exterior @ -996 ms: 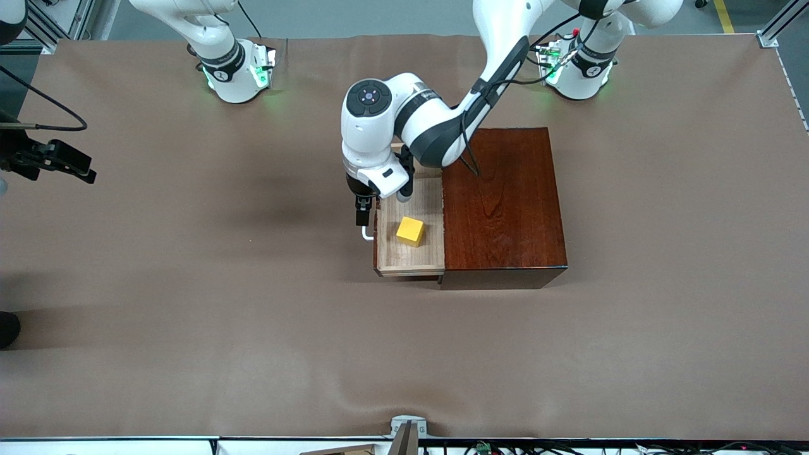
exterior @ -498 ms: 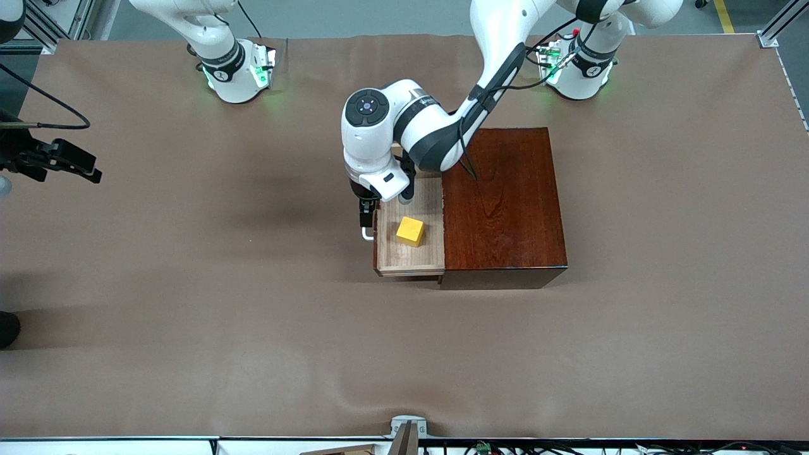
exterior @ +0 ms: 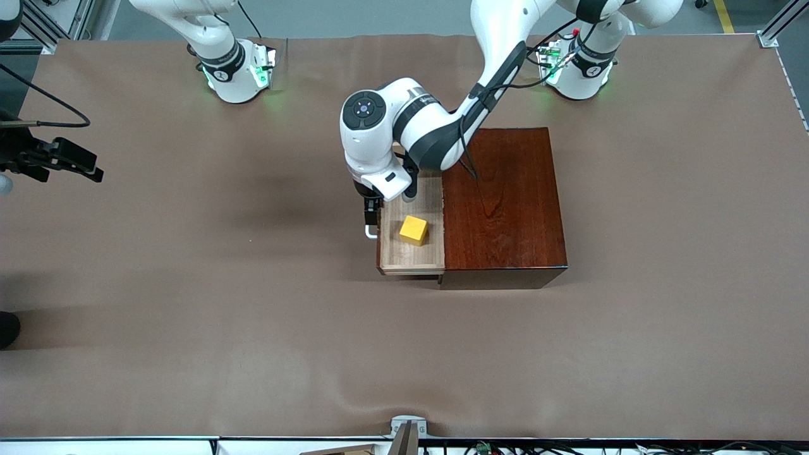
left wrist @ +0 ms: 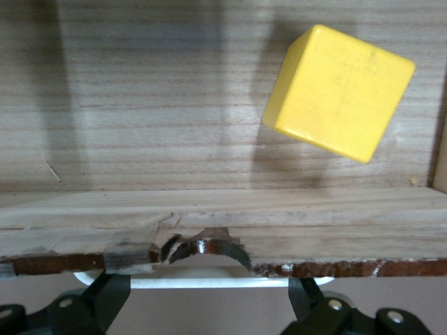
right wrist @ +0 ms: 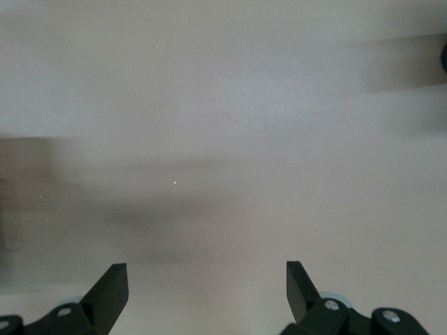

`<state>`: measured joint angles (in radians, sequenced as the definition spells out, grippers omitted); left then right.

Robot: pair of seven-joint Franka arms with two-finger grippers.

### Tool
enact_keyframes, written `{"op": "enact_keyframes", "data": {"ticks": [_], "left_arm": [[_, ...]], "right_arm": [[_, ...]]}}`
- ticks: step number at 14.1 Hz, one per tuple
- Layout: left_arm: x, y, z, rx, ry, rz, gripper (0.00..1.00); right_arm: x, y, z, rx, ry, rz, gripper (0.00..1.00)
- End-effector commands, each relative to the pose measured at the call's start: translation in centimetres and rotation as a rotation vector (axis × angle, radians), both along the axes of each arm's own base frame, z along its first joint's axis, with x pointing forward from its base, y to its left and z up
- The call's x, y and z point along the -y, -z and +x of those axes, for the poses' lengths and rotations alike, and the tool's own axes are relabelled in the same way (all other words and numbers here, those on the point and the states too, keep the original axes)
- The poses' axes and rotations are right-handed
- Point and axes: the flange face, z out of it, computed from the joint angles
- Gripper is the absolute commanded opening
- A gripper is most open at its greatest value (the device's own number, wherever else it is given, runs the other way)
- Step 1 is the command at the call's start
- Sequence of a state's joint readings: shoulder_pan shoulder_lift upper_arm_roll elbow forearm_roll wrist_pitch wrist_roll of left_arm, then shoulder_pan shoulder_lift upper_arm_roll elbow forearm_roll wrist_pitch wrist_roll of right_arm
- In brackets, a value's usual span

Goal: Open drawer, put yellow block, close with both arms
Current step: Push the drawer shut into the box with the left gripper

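Observation:
The drawer (exterior: 411, 256) stands partly pulled out of the mahogany box (exterior: 505, 202), on the side toward the right arm's end of the table. The yellow block (exterior: 414, 229) lies on the pale wood tray (left wrist: 174, 125) and shows tilted as a yellow block (left wrist: 339, 91) in the left wrist view. My left gripper (exterior: 371, 212) is at the drawer front, open, its fingers (left wrist: 108, 296) spread along the white handle (left wrist: 209, 280). My right gripper (exterior: 79, 165) waits open over bare table at the right arm's end, with nothing in my right gripper (right wrist: 207, 276).
The brown table cover (exterior: 253, 316) spreads all around the box. The left arm's forearm (exterior: 436, 129) crosses above the box's corner that is farthest from the camera. A small metal bracket (exterior: 407, 424) sits at the table's edge nearest the camera.
The drawer has slid a little way into the box, carrying the yellow block with it. The left gripper moved along with the drawer front. The right gripper barely shifted.

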<state>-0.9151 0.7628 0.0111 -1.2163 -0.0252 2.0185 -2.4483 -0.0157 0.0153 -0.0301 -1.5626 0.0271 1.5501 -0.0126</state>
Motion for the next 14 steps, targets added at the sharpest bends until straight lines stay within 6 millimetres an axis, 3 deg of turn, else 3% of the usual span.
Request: {"op": "enact_keyframes", "data": {"ticks": [1,8,14], "left_arm": [[-2.1,0.2,0.8,-0.044,-0.020,0.085,1.00],[-4.7,-1.2,2.6,-0.043,-0.057,0.149,1.00],[-6.3,-1.3,2.6,-0.042,-0.046,0.248,1.00]], "right_arm": [[0.5,-0.6,-0.6,0.016,-0.007,0.019,1.00],[0.2,-0.6,-0.5,0.015,-0.016,0.008,1.00],[0.0,-0.7,-0.4,0.024,-0.017,0.005,1.00]]}}
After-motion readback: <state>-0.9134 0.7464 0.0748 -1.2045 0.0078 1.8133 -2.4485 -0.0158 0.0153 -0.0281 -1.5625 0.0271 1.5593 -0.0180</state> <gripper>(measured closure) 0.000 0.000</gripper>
